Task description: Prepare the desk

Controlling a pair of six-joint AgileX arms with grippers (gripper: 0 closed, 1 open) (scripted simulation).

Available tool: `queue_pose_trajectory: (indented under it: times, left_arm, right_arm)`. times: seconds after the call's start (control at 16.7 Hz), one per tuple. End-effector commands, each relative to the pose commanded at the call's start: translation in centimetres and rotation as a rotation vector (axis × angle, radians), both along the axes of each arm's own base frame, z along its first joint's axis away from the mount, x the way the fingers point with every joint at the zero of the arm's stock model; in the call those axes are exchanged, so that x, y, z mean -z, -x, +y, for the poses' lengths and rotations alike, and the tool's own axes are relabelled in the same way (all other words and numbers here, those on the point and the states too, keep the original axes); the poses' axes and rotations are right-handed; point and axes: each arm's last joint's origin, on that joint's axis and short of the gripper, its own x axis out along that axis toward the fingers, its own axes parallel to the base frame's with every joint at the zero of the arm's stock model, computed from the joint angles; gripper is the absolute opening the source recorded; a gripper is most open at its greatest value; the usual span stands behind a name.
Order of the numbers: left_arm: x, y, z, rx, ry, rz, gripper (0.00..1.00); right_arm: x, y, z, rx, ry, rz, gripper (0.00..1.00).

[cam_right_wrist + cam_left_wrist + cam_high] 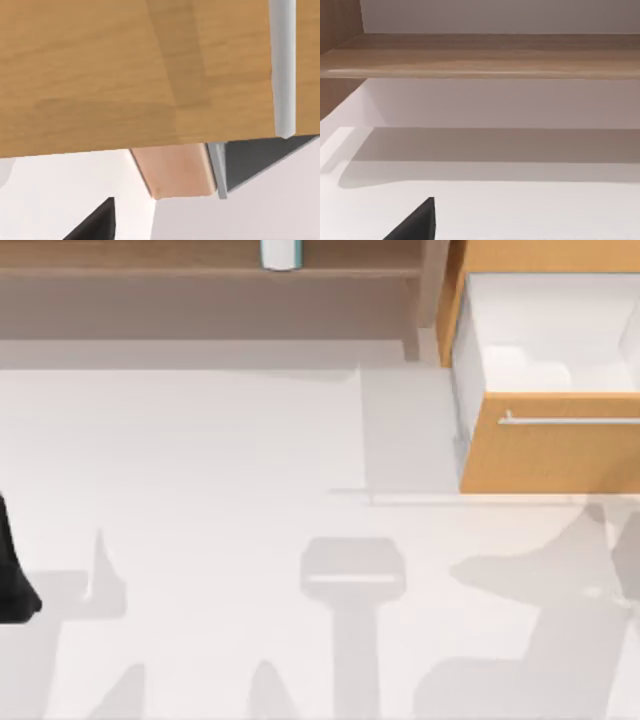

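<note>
The surface [200,540] is big, flat and white, and it takes up most of the top view. At its back runs a brown wooden shelf [200,270]. At the right of the back sits an orange-tan wooden drawer [550,455]. The drawer is pulled out. Its inside [540,340] is white. A thin silver handle [570,421] lies across its front.

On the shelf stands a small light-blue and white thing [281,253], cut off by the picture's edge. I cannot tell what it is. No words or labels can be read on anything.

Grey shadows lie on the white surface near the front.

A black part of the left arm [12,575] pokes in at the left edge of the top view. In the left wrist view, a black tip of the left tool [417,225] points toward the shelf [480,55] over the white top. I cannot tell if it is spread or pressed together.

In the right wrist view, a black tip of the right tool [97,225] is close to the drawer front [125,75], well away from the silver handle [283,70]. I cannot tell its state either.
</note>
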Motion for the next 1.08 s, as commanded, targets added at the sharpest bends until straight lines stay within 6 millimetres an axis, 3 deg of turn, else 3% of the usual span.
queue_pose_trajectory:
  times: [0.54, 1.08]
  left_arm:
    - [0.0, 0.0, 0.0, 0.0, 0.0, 0.0, 1.0]
    - [0.0, 0.0, 0.0, 0.0, 0.0, 0.0, 1.0]
  right_arm:
    - [2.1, 2.1, 7.1, -0.34, 0.219, -0.171, 1.0]
    - [2.2, 1.4, 7.4, -0.358, 0.223, -0.177, 1.0]
